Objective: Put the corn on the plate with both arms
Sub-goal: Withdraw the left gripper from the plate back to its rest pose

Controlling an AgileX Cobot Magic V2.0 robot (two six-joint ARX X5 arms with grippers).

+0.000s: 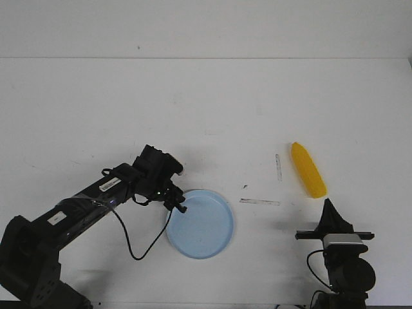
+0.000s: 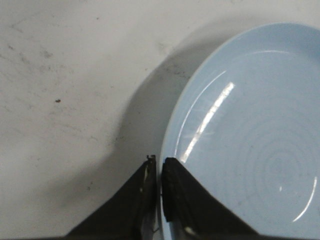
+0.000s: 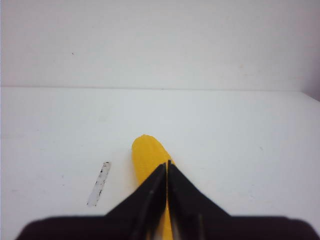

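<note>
The pale blue plate (image 1: 209, 232) lies on the white table, front centre. My left gripper (image 1: 180, 207) is at the plate's far-left rim. In the left wrist view its jaws (image 2: 159, 161) are closed with the rim of the plate (image 2: 250, 125) pinched between them. The yellow corn (image 1: 308, 169) lies on the table to the right, apart from the plate. My right gripper (image 1: 329, 209) is shut and empty, just short of the corn's near end. In the right wrist view its closed tips (image 3: 167, 164) overlap the corn (image 3: 145, 152) beyond them.
Two worn strips of tape lie on the table between plate and corn, one (image 1: 278, 166) next to the corn and one (image 1: 260, 201) right of the plate. The left arm's cable (image 1: 138, 251) hangs beside the plate. A wall rises behind the table's far edge.
</note>
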